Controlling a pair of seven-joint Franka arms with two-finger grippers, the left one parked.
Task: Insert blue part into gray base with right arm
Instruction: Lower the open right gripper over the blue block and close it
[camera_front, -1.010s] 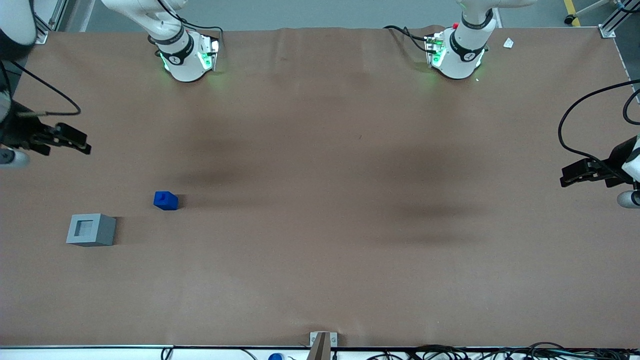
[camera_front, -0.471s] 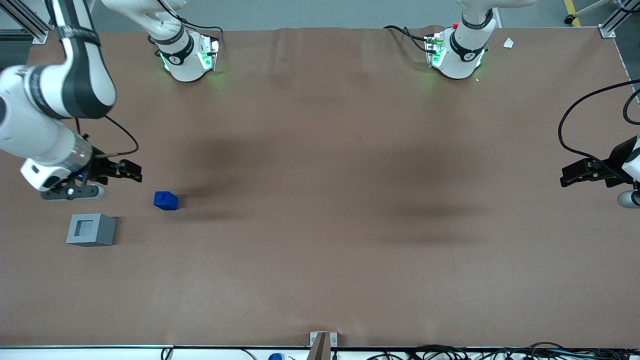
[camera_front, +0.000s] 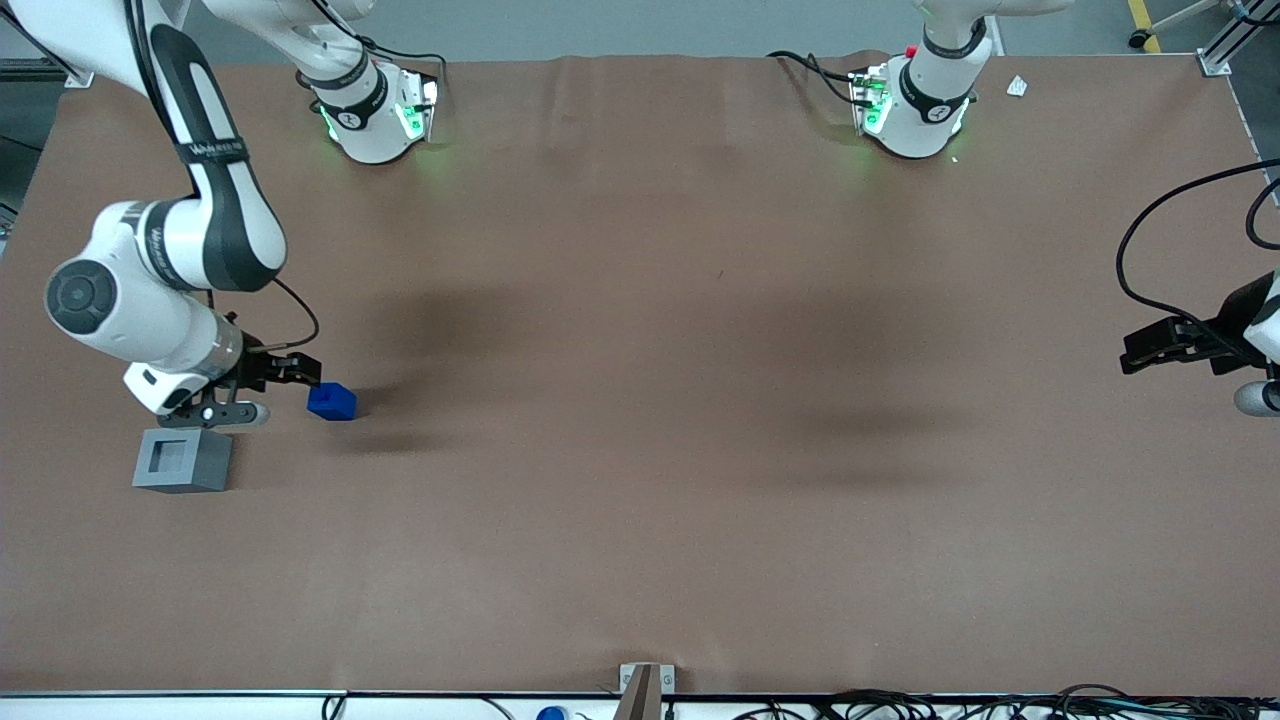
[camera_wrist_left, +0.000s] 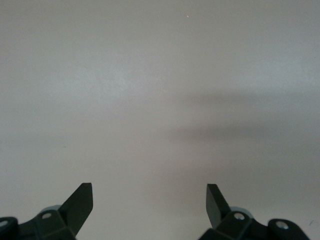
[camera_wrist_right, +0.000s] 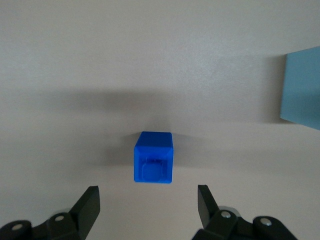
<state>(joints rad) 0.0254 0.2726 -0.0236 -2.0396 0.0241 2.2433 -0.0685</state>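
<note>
Blue part (camera_front: 332, 401) on brown table (camera_front: 700, 400), gripper (camera_front: 295, 371) just beside it, jaws spread wide, empty, gray base (camera_front: 182, 459) nearby, no legible writing

Blue part (camera_front: 332, 401) on table, gray base (camera_front: 182, 460) nearby, recess up

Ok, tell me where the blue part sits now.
On the table toward the working arm's end, the blue part lies by the open gripper, farther than the gray base.

No text can be read: the black band on the right arm (camera_front: 215, 150) carries small white lettering in the upper left of the front view, but it stays illegible.
</note>
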